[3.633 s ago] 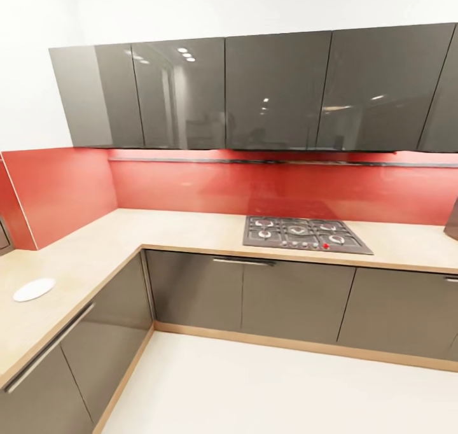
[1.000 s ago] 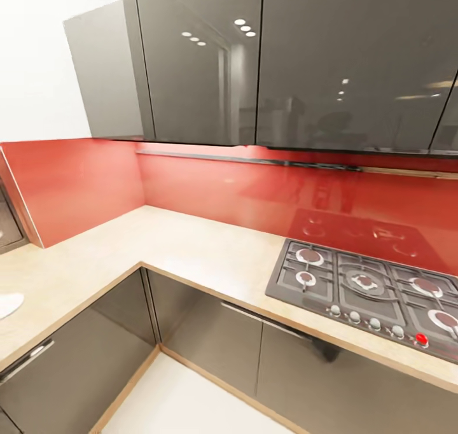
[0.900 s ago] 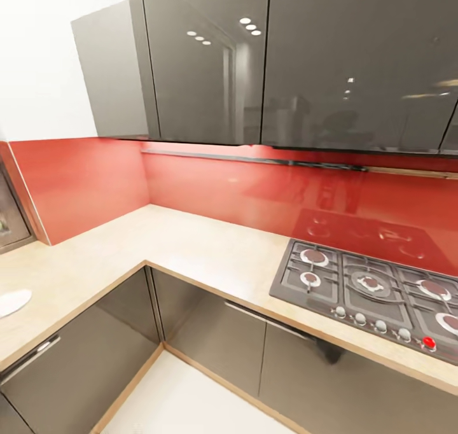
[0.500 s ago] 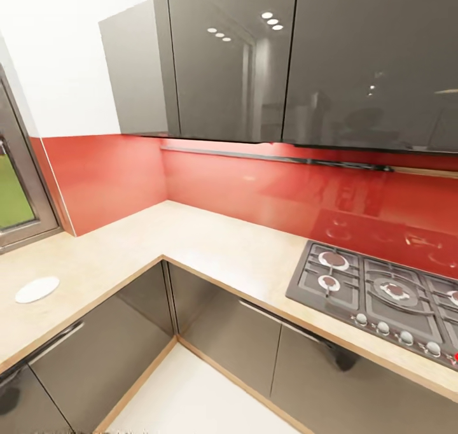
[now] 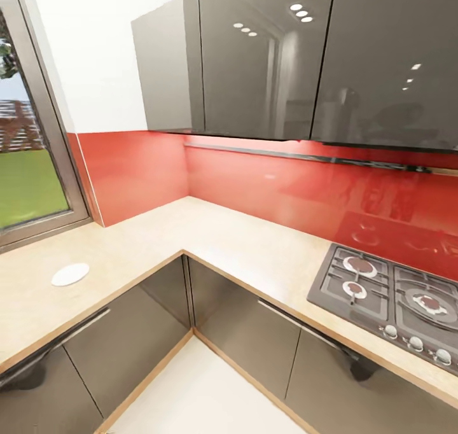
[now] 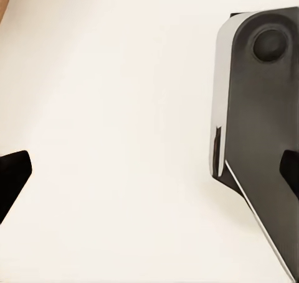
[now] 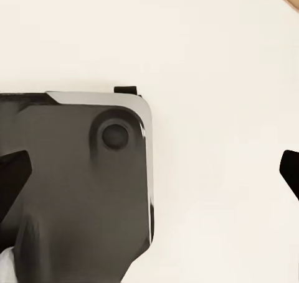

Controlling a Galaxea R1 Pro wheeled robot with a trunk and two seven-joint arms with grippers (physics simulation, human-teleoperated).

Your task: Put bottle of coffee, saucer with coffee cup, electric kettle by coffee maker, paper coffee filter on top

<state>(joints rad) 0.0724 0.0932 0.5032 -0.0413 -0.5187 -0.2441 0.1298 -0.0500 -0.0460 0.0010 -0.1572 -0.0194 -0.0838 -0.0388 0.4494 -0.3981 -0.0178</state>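
Note:
In the head view a flat white round disc [image 5: 70,273], like a saucer, lies on the beige L-shaped countertop [image 5: 222,240] at the left, below the window. Coffee maker, coffee bottle, filter, cup and kettle are out of view. My left gripper [image 6: 149,174] hangs open over the pale floor, its dark fingertips [image 6: 12,178] far apart at the frame's edges. My right gripper [image 7: 149,171] is open too, with nothing between its fingertips [image 7: 14,171].
A black gas hob [image 5: 394,300] is set into the counter at the right. Glossy grey upper cabinets [image 5: 267,58] hang above a red backsplash [image 5: 267,189]. A window [image 5: 28,160] is at the left. Below both grippers sits the robot's dark base [image 7: 75,190].
The camera has swung left and come closer to the corner: the window has come into view and the hob has slid right. Nothing on the counter has moved.

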